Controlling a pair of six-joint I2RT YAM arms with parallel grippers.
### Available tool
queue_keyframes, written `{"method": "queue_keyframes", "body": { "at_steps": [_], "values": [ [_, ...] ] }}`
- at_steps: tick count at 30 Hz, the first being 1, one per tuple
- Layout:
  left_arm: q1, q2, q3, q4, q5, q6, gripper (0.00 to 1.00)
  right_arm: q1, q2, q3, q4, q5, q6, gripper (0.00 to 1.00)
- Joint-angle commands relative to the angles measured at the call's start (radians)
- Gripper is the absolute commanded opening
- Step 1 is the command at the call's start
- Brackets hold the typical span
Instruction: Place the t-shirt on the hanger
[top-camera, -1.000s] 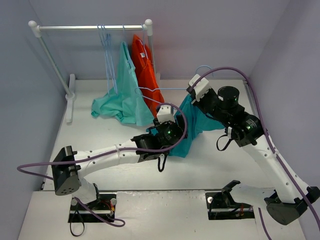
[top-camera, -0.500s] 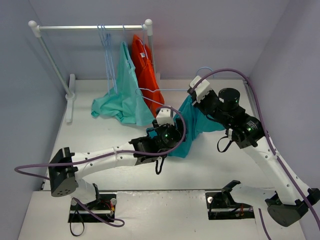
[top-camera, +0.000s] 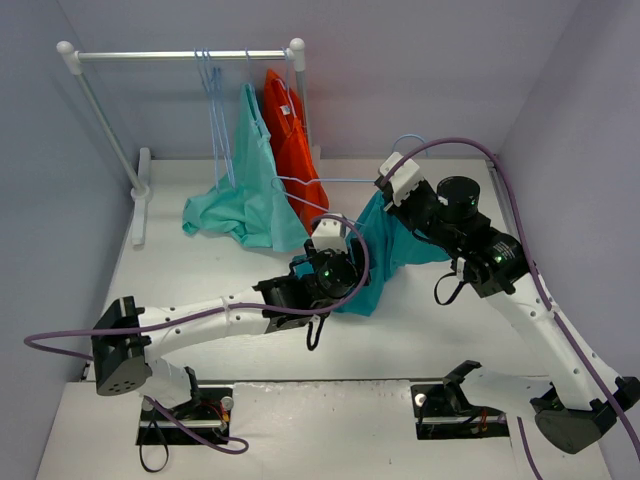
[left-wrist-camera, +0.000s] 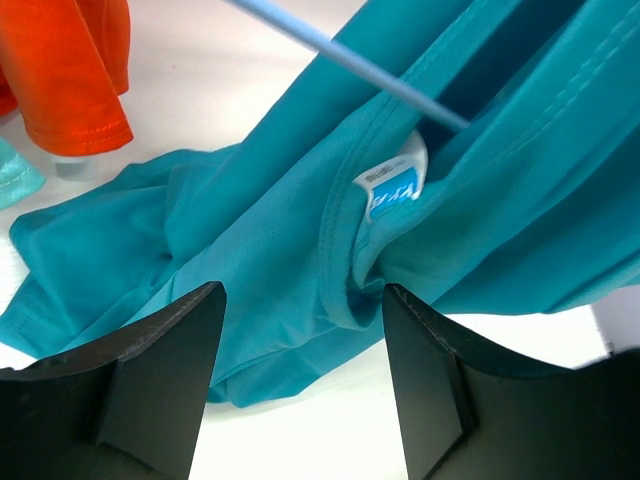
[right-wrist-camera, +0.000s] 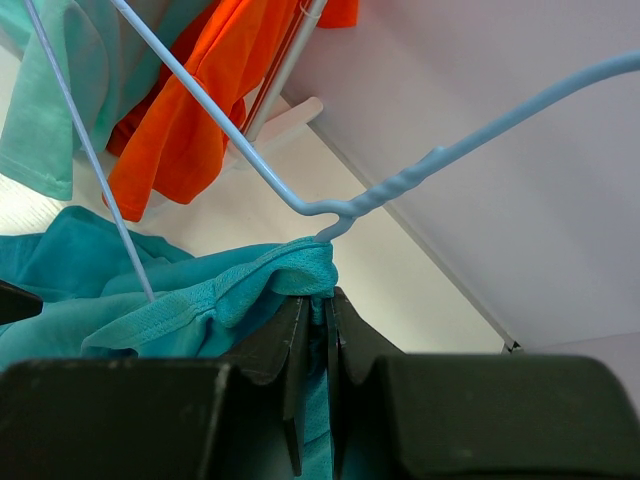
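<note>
At the bottom of the overhead view the two white arms rise from their bases on the white table (top-camera: 200, 275). The left arm stretches to mid-frame, where the left gripper (top-camera: 333, 222) sits at the near edge of the deep teal short-sleeved cloth t-shirt (top-camera: 395, 245). Its wrist view shows the left gripper (left-wrist-camera: 300, 295) partly open and holding nothing, one black finger (left-wrist-camera: 160, 370) at lower left and its twin at lower right. Whether they touch the cloth cannot be told. Beyond them the t-shirt (left-wrist-camera: 250, 250) lies crumpled on the table, its ribbed collar running up the centre to a small white label (left-wrist-camera: 393, 185) right of centre. Just above the label a wire of the thin pale-blue triangular clothes hanger (left-wrist-camera: 350, 62) slants into the folds. Right of centre in the overhead view the right gripper (top-camera: 384, 182) is at the far upper end of the t-shirt, which is drawn up from the table toward it. Seen from its wrist, the right gripper (right-wrist-camera: 312, 300) is clamped on a bunched hem of the t-shirt (right-wrist-camera: 220, 290). The twisted neck of the hanger (right-wrist-camera: 395, 188) touches that bunch just above the fingertips, and the hook sweeps to the upper right. In the overhead view the hanger (top-camera: 330, 180) runs leftward from the gripper. Farther back a paler mint-green garment (top-camera: 245, 205) and an orange garment (top-camera: 290, 140) hang from the white clothes rack (top-camera: 170, 56) at upper left, beside spare pale-blue hangers (top-camera: 212, 95).
</note>
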Motion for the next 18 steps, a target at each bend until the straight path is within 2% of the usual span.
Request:
{"method": "queue_keyframes", "body": {
  "at_steps": [1, 18],
  "values": [
    [-0.007, 0.0, 0.049, -0.002, -0.014, -0.002, 0.59, 0.005, -0.023, 0.022, 0.105, 0.006, 0.007, 0.0],
    [-0.005, 0.076, 0.105, -0.008, -0.032, 0.003, 0.59, 0.005, -0.022, 0.007, 0.105, -0.008, 0.024, 0.0]
  ]
}}
